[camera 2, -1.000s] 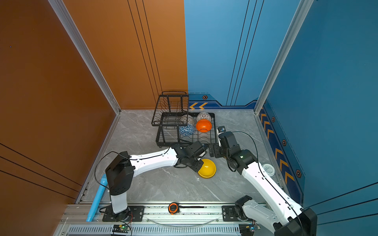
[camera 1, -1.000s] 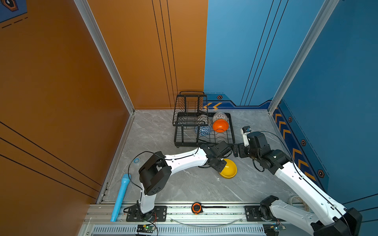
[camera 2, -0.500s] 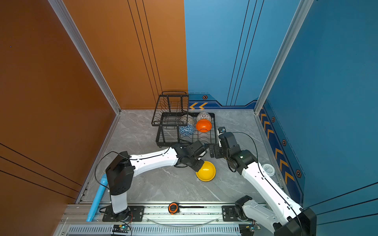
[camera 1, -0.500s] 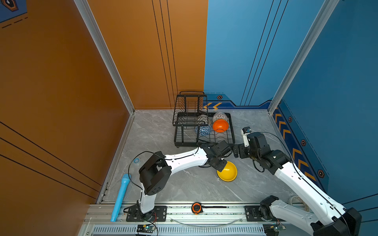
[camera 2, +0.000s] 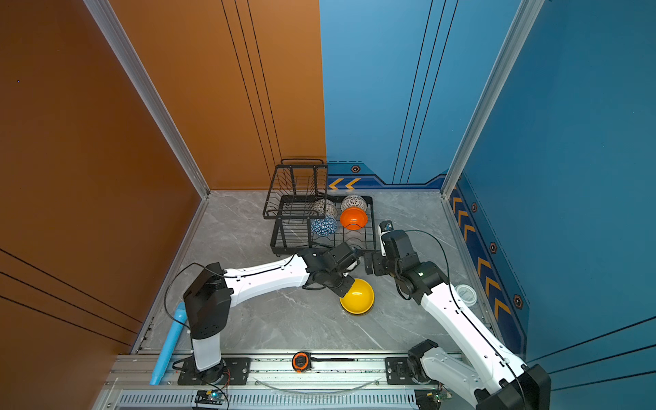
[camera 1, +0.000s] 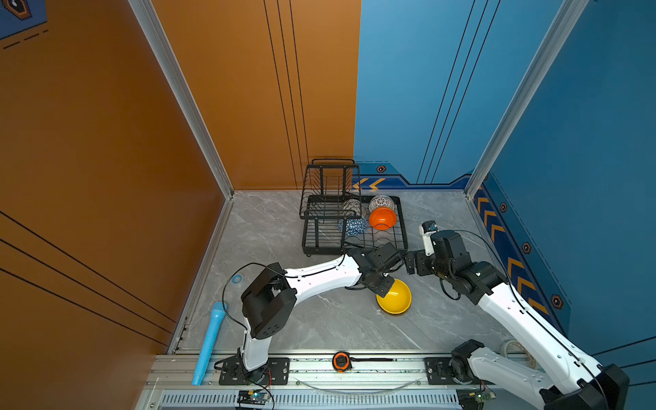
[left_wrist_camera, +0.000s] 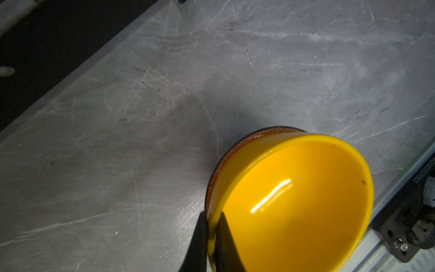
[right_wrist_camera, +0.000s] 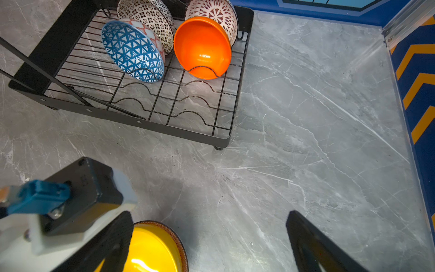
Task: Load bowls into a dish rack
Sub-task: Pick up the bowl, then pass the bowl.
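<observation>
A yellow bowl (camera 1: 394,297) (camera 2: 357,296) sits on the grey floor in front of the dish rack (camera 1: 355,252) (camera 2: 321,252), nested in a second bowl with a ribbed brown rim (left_wrist_camera: 235,146) (right_wrist_camera: 180,237). My left gripper (left_wrist_camera: 211,230) (camera 1: 385,289) is shut on the yellow bowl's (left_wrist_camera: 294,200) back left rim, one finger inside and one outside. My right gripper (right_wrist_camera: 209,242) (camera 1: 411,262) hovers open just behind the bowl, with nothing between its fingers. In the rack (right_wrist_camera: 164,128) lean an orange bowl (right_wrist_camera: 202,47), a blue-white triangle bowl (right_wrist_camera: 133,50) and two white black-patterned bowls (right_wrist_camera: 150,16).
The rack's raised basket tier (camera 1: 330,184) stands at its far left end. A tape measure (camera 1: 340,361) lies on the front rail, a blue tube (camera 1: 209,340) along the left wall and a white round lid (camera 2: 465,294) by the right wall. The two wrists are close together.
My left gripper's jaws have closed onto the yellow bowl's rim. The bowl has shifted slightly toward the front. The right arm has stayed still.
</observation>
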